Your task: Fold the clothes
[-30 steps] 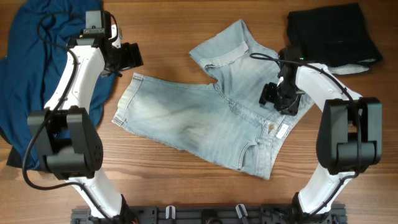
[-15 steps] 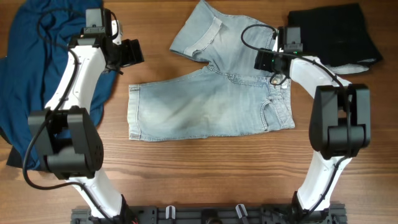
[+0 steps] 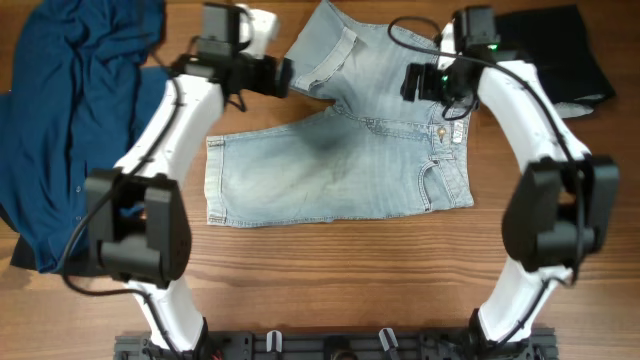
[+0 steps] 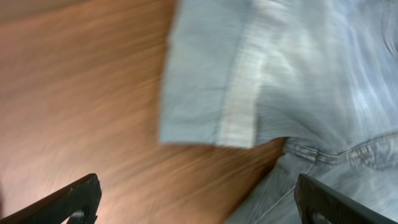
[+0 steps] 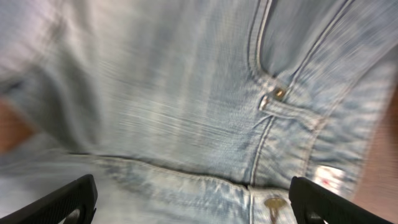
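The pale-blue washed denim pants (image 3: pixel 340 170) lay skewed across the brown wooden table (image 3: pixel 330 270) a second ago; since then they have been pulled square, and over the last half second they have not shifted; one leg runs flat and level, the other angles away toward the far edge.

What moved just now is both my claws; the left one has left its spot beside the crumpled dark blue garment (image 3: pixel 60 110) and swung across to the far leg; the turned-up cuff (image 4: pixel 239 99) of that leg sits just ahead of it and a little to its right, with bare wood directly under it; its fingertips (image 4: pixel 78 198) stand wide apart with nothing between them.

My right claw (image 3: pixel 422 82) hangs over the waistband end, also spread wide and holding nothing; denim fills the space below it, the metal button (image 5: pixel 272 203) sits just right of its centre, and the folded black garment (image 3: pixel 555 50) lies off to its outer side, apart from the pants.

My reading: the straightening is done and both claws are set at the two ends of the far leg; the next step looks like pinching cuff and waistband and laying that leg over the near one; no fold has been made yet; the wrist views are blurred, so I would let them settle before closing.
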